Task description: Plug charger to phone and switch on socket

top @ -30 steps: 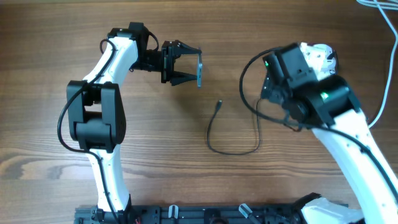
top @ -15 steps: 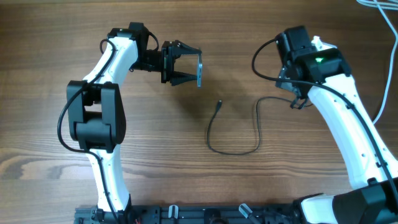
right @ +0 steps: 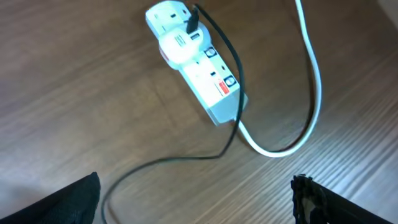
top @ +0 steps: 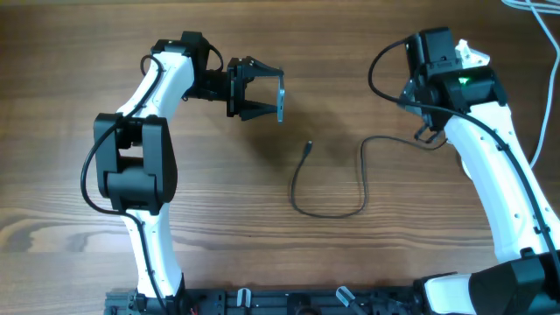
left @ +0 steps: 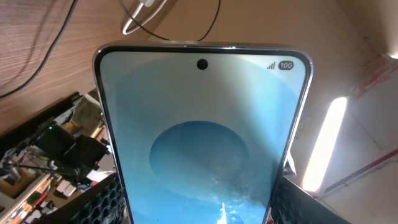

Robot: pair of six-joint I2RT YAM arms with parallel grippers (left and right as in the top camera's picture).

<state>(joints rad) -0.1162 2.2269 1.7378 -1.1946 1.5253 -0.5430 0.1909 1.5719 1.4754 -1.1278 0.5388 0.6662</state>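
My left gripper [top: 262,90] is shut on the phone [top: 280,96] and holds it on edge above the table at the upper left. In the left wrist view the phone's lit cyan-and-white screen [left: 202,143] fills the frame between my fingers. The charger's black plug tip [top: 307,148] lies mid-table, and its thin cable [top: 337,213] loops right toward the socket. The white socket [right: 198,65] has a red-marked label, with the black cable [right: 231,59] plugged in at its far end. My right gripper [right: 199,205] is open and empty, hovering above the wood near the socket. In the overhead view my right arm hides most of the socket [top: 470,58].
A thick white cord [right: 314,87] runs from the socket and curves across the wood; white cables [top: 544,35] also trail along the right edge of the overhead view. The black frame rail [top: 289,302] lies along the near edge.
My right arm has swung toward the far right and now sits over the socket. More of the cable's right end now shows. The left arm and phone have not moved.
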